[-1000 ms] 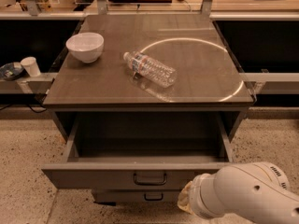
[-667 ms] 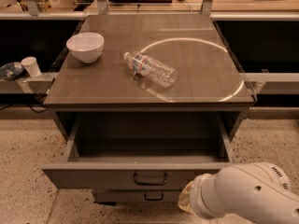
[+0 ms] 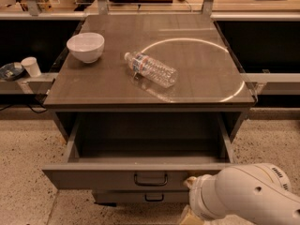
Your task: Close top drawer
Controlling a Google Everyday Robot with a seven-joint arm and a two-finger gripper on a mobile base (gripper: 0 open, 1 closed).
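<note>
Motion is reading as near zero over the last second: the white rounded arm casing (image 3: 248, 196) is sitting bottom right exactly where it was, and the gripper (image 3: 190, 183) is showing as two tan fingers spread wide apart at the casing's left end, just beside the right part of the drawer front. It is set wide open; can't tell whether it is touching. The wide grey metal top drawer (image 3: 108, 178) is hanging fully pulled out, same extension as before, its black loop handle (image 3: 151, 179) facing out at centre, left of the gripper. A narrower grey drawer front (image 3: 122, 198) is staying shut beneath. Meaning: push isn't registering yet, task looking unstarted. Beyond, on the brown tabletop (image 3: 108, 86), a clear plastic bottle (image 3: 151, 69) is lying on its side and a white bowl (image 3: 86, 46) is standing upright, both unmoved.
</note>
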